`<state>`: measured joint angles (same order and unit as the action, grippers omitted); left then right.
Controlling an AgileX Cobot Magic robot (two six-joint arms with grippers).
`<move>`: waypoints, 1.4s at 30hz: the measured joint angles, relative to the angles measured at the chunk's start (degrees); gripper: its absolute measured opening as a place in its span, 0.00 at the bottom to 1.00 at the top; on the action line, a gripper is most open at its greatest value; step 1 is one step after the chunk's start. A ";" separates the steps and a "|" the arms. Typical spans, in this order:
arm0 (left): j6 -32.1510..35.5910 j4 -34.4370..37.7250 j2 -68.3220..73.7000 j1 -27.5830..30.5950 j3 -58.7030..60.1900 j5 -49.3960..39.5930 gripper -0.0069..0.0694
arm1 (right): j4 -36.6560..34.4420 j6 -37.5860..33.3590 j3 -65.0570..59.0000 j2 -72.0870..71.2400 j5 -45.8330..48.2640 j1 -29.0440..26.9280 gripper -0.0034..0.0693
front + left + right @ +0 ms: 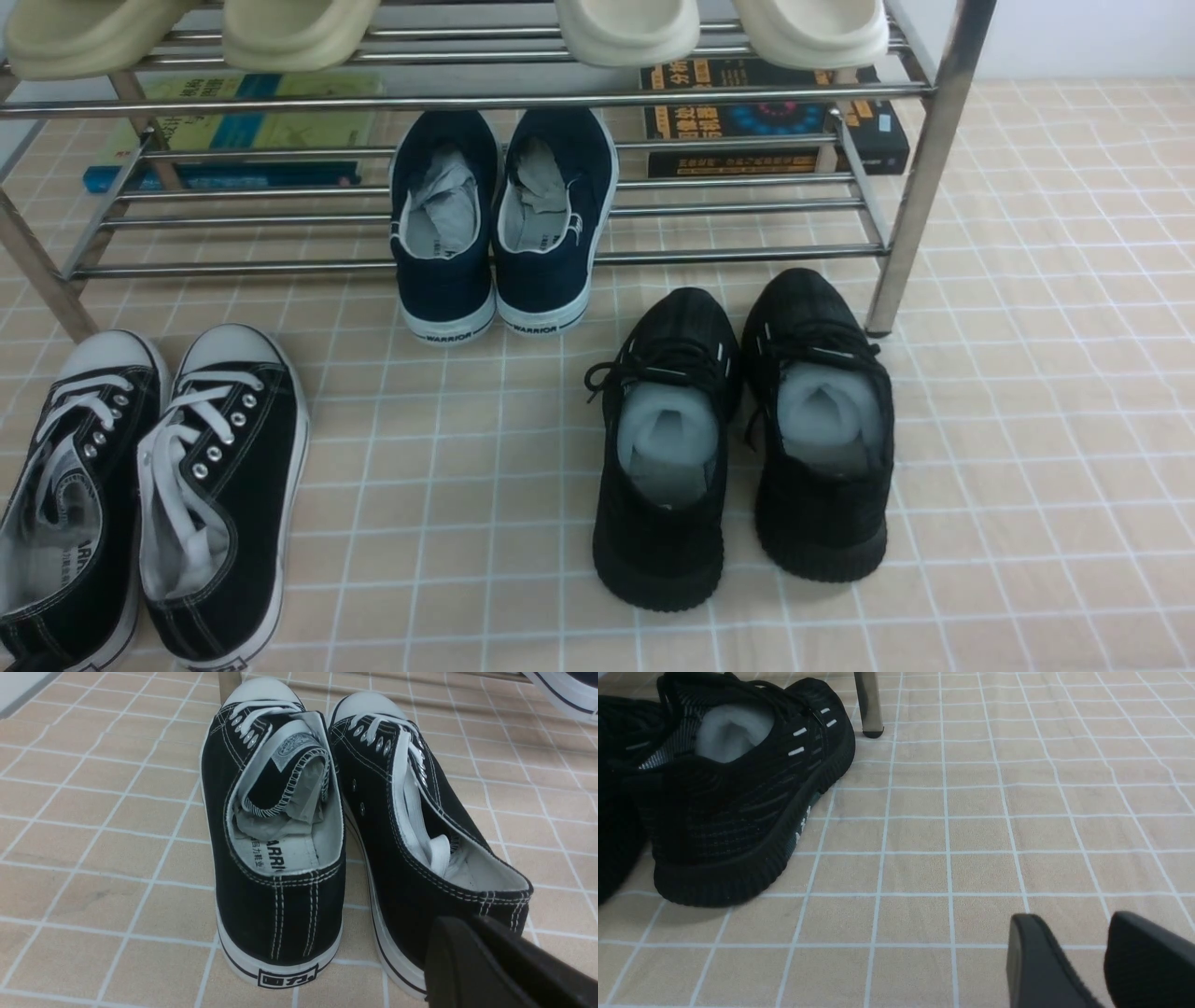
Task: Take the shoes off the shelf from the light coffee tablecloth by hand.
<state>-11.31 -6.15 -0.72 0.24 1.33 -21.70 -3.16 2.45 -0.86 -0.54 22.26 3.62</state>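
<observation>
1. Covering the whole surface, the light coffee tablecloth [1027, 373] carries the shelf [920, 177] across the upper frame.
2. At lower left of the front view, the shoes [149, 495] stand side by side on the cloth, off the rack.
3. Navy slip-ons [504, 219] sit on the bottom bars; black knit sneakers [742, 429] rest at centre-right.
4. Right gripper [1104, 961] hovers with fingers slightly parted, holding nothing.
5. Left gripper [504, 970] sits behind one heel; its fingers are nearly closed.

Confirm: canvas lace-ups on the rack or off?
Off. Both canvas lace-ups stand upright, soles down, on the checked tablecloth in front of the rack; the navy slip-ons sit on its bottom tier.
</observation>
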 joint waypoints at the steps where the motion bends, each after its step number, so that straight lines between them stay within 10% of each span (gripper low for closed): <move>1: 0.00 0.00 0.00 0.00 0.00 0.00 0.16 | 0.00 0.00 0.00 0.00 0.00 0.00 0.38; 42: 0.00 -0.06 0.00 0.00 0.00 -0.07 0.19 | 0.00 0.00 0.00 0.00 0.00 0.00 0.38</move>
<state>-11.31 -6.21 -0.72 0.24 1.33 -21.77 -3.16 2.45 -0.86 -0.54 22.26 3.62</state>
